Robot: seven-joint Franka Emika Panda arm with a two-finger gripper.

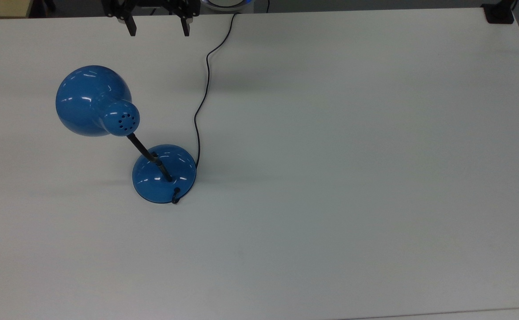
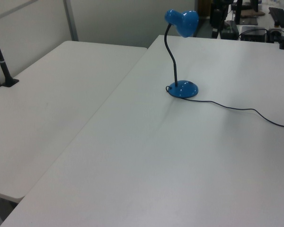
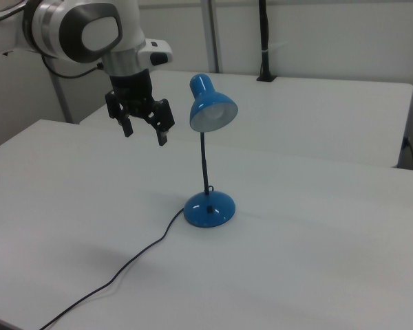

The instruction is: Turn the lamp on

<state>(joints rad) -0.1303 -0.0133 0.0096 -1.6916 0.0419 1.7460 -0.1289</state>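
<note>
- While the blue desk lamp [image 1: 126,133] stands unlit on the white bench [image 1: 330,178], the hand [image 1: 158,27] hangs in the air near the bench's far edge, at the top view's upper left.
- Its two black fingers [image 1: 130,24] are spread wide and point downward, with nothing between them.
- Look at the right view: the hand [image 3: 144,129] floats at about shade height, off to the right view's left of the dome shade [image 3: 212,106], apart from it and touching nothing.
- Down on the bench sits the round domed base [image 1: 165,174], toward the top view's left of centre, well clear of every edge.
- From it the thin black neck [image 1: 146,153] climbs and leans toward the top view's upper left, carrying the shade [image 1: 94,100] out beyond the base.
- Here is the relation that matters: the base lies below the hand, and toward the top view's bottom from it, with the shade offset toward the top view's left of a straight line between them.
- A small dark spot shows on the base in the right view [image 3: 209,208], facing the camera; it may be the switch, though I cannot say for sure.
- The black cord [image 1: 204,89] leaves the base and snakes toward the bench's far edge, passing near the hand.
- My read: the approach is not yet begun, and the descent will need to slip past shade and neck.
</note>
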